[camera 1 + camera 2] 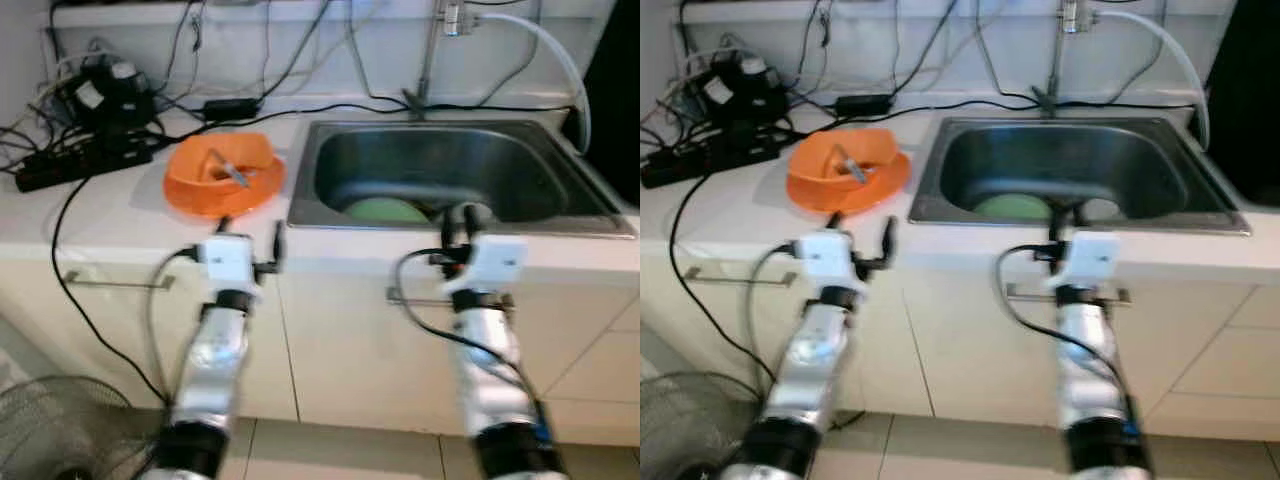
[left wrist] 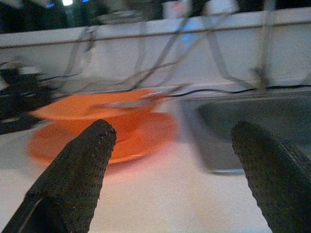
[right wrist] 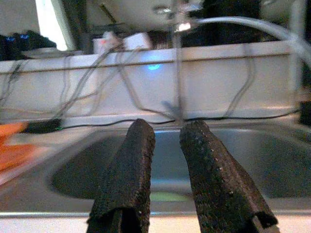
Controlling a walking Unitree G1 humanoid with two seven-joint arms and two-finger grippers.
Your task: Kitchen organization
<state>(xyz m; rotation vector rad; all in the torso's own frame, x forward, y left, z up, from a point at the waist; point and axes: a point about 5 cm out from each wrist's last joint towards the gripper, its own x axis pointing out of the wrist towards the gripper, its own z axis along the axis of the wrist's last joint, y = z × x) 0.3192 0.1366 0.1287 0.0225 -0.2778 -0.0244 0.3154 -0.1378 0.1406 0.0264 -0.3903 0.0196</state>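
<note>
Both arms are shiny silver tubes with black rings at the joints, and each ends in a boxy white wrist block. The left arm (image 1: 215, 355) has a thin black cable looping off its side, while the right arm (image 1: 487, 345) has a black cable curling out, plus a bit of red at the wrist. The fingers (image 2: 80, 170) are long, black, tapered, with a rough pebbly texture all over.

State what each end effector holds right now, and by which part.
Nothing is held. The left end effector is open, facing the orange bowl and plate. The right end effector faces the sink, fingers nearly together with nothing between them.
</note>
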